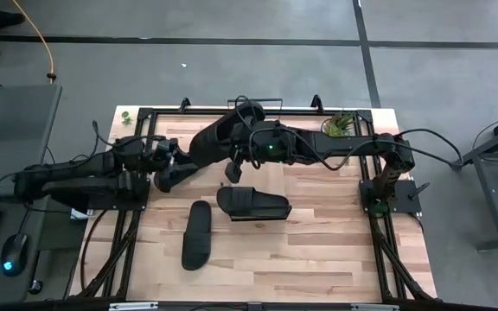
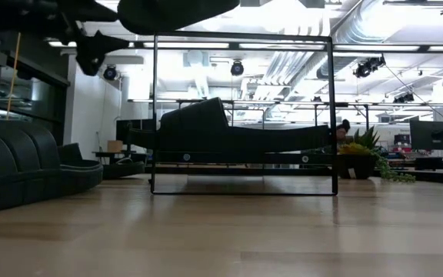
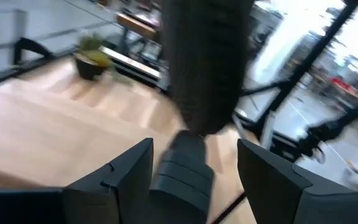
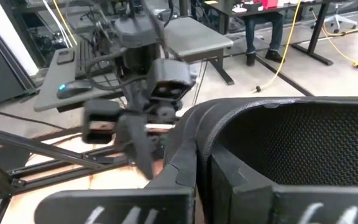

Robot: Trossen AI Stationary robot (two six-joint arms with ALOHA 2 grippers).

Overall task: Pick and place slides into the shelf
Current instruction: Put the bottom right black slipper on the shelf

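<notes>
Three black slides show: one held up near the table's back edge, two lying toward its middle; one wire-framed shelf, two small plants, two arms.

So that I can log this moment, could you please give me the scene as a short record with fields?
raised slide: in the air over the far part of the table
right gripper: shut on the raised slide
left gripper: open, fingers just short of and below the raised slide's end
flat slide: lying mid-table, strap up
second slide: on the table beside the flat slide, nearer the left arm
shelf: at the table's far edge
shelved slide: resting on the shelf
</notes>
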